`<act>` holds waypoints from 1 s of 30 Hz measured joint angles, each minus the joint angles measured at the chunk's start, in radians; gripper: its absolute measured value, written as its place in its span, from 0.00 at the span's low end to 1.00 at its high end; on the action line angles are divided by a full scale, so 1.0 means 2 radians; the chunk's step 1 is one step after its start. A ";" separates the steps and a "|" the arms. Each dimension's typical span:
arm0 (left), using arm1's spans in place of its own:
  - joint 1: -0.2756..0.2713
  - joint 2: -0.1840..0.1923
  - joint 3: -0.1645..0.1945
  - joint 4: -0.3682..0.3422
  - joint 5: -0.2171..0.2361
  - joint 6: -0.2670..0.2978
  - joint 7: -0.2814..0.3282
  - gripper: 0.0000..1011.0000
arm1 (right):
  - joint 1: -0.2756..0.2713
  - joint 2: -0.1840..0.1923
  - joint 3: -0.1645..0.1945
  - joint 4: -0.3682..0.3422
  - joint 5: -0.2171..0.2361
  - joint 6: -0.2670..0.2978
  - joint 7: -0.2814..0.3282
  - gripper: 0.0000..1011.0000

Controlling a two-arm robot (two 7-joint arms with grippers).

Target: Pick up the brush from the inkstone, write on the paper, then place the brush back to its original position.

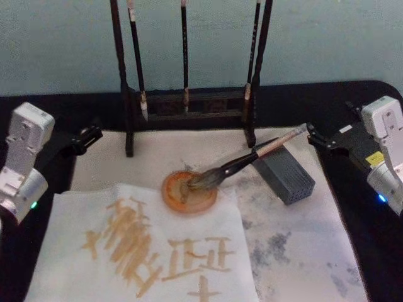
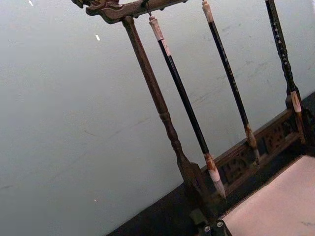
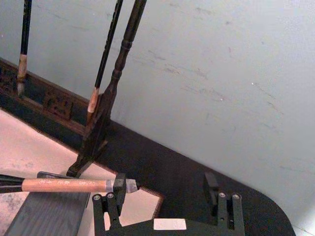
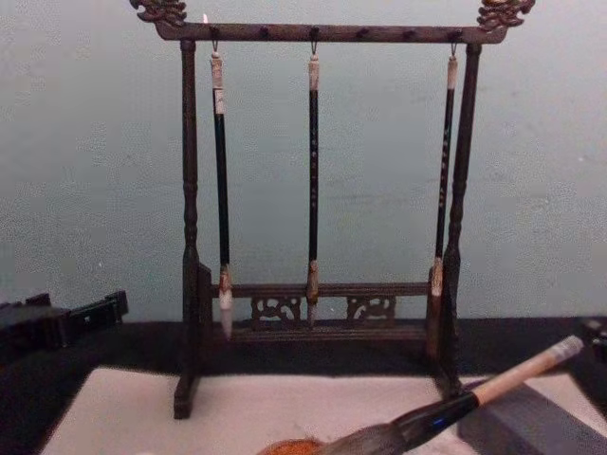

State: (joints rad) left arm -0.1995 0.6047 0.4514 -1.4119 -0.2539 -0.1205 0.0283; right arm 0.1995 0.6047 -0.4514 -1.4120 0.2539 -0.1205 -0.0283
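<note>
Right gripper point(image 3: 165, 180), jaws apart and holding nothing, at 3 o'clock on the table in the head view. The pale handle end of the brush point(image 1: 242, 162) lies just beside one finger point(image 3: 119, 183); whether the two touch cannot be told. The brush's long axis runs from 8 o'clock to 2 o'clock: the bushy bristle head rests in the round orange inkstone point(image 1: 204, 205) at centre, the pale handle crosses the grey block point(image 1: 288, 177), and points straight at the right gripper. That arm is judged far the nearer for any grasp. The left gripper point(image 1: 88, 135) sits well apart at 9 o'clock, and its jaws are apart.

The paper point(image 1: 69, 220) lies at 7 o'clock from the inkstone, touching its near edge, and already carries brown characters. The brush thus sits at its resting place, so the task is judged either complete or about to be repeated. A stained mat point(image 1: 302, 251) lies beneath everything. At 12 o'clock stands the dark brush rack point(image 1: 189, 100) with three thin hanging brushes point(image 1: 184, 56). Its right foot is near the brush handle and is the one obstacle to a lift
</note>
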 joint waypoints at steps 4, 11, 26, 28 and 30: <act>0.000 0.000 0.000 0.000 0.000 0.000 0.000 0.99 | 0.000 0.000 0.000 0.000 0.000 0.000 0.000 1.00; 0.000 0.000 0.000 0.000 0.000 0.000 0.000 0.99 | 0.000 0.000 0.000 0.000 0.000 0.000 0.000 1.00; 0.000 0.000 0.000 0.000 0.000 0.000 0.000 0.99 | 0.000 0.000 0.000 0.000 0.000 0.000 0.000 1.00; 0.000 0.000 0.000 0.000 0.000 0.000 0.000 0.99 | 0.000 0.000 0.000 0.000 0.000 0.000 0.000 1.00; 0.000 0.000 0.000 0.000 0.000 0.000 0.000 0.99 | 0.000 0.000 0.000 0.000 0.000 0.000 0.000 1.00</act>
State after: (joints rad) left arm -0.1995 0.6047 0.4514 -1.4120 -0.2540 -0.1205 0.0283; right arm 0.1995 0.6047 -0.4514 -1.4120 0.2539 -0.1205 -0.0283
